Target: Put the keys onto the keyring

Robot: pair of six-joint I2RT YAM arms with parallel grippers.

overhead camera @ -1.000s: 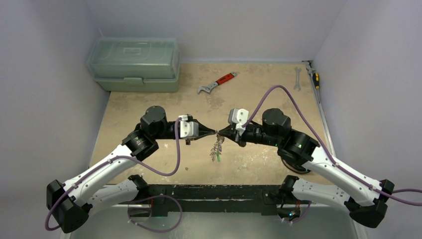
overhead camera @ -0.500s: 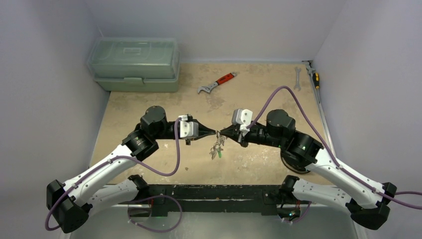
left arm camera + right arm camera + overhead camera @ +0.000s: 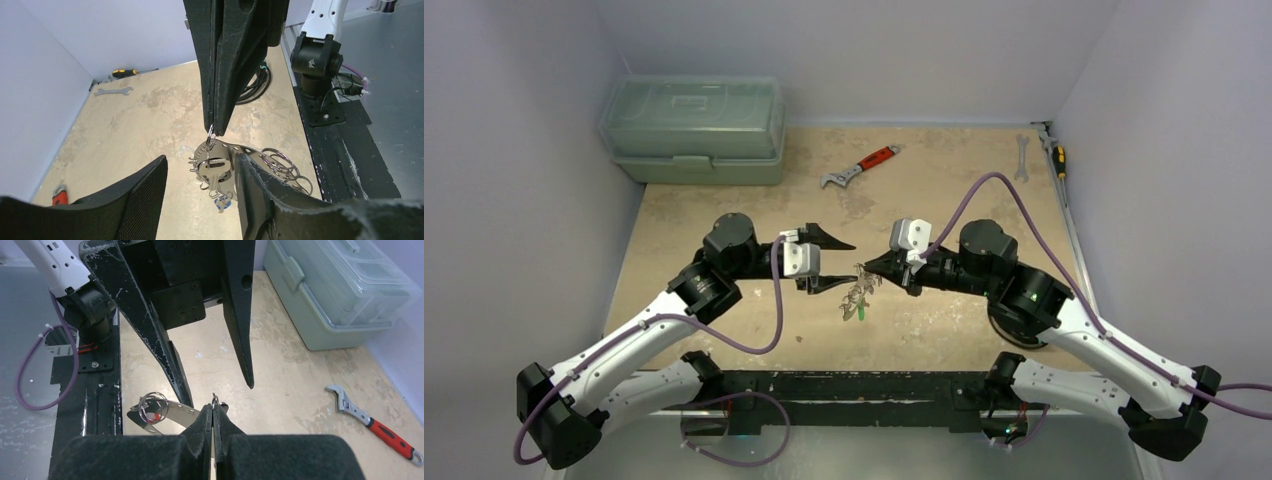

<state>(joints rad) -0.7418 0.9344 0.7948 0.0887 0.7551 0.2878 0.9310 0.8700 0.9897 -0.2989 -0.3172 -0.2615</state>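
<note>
Currently your left fingers (image 3: 829,236) stand apart and hold nothing. One tip sits toward the far edge of the bench (image 3: 944,200) and the other toward the near edge, both pointing at the right arm. Your right fingers (image 3: 879,266) are pressed together, tip to tip, and pinch a small wire ring (image 3: 210,137) at the top of a hanging bunch. Their tip sits just beside the gap between your left fingers, roughly over the middle of the bench.

Below that ring hang the keys (image 3: 215,170), small silver ones, with a blue tag at the bottom in the left wrist view and a green one in the top view. The keyring (image 3: 175,407) shows here as a silvery band punched with holes, carrying several thin split rings. It sits beside and beneath the keys, on the side toward the near edge. The lowest part of the bunch hangs clear of the bench.

A pale green toolbox (image 3: 694,125) fills the far left corner. A red-handled wrench (image 3: 859,167) lies near the far edge, well apart from the bunch. A plain spanner (image 3: 1022,157) and a yellow-and-black screwdriver (image 3: 1056,155) lie by the far right corner, the screwdriver along the right edge.
</note>
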